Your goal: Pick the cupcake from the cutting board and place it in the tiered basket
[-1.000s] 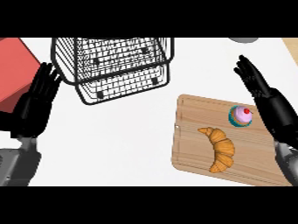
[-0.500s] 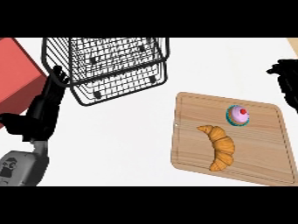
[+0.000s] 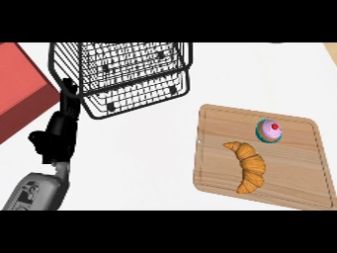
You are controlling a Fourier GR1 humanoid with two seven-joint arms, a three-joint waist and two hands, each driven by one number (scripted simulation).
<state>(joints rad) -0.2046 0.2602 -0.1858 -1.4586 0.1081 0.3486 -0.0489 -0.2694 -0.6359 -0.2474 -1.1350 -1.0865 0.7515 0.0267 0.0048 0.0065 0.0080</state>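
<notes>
At nine o'clock from my view I have a red block [image 3: 3,94] lying along the left edge of the white counter [image 3: 142,168]. Just right of it, at about eight o'clock, my left hand [image 3: 56,136] comes up from the grey forearm with its fingers straight and together, holding nothing, the fingertips close against the lower left rim of the black wire tiered basket [image 3: 123,74], which sits at eleven to twelve o'clock; I cannot tell if they touch it. At four o'clock lies the wooden cutting board [image 3: 302,183]. On it, a croissant [image 3: 248,165] lies near the middle, and the cupcake [image 3: 270,130], pink-topped with a red cherry, stands at the board's upper part, toward two o'clock from the croissant. My right hand shows only a fingertip, at the right edge.
</notes>
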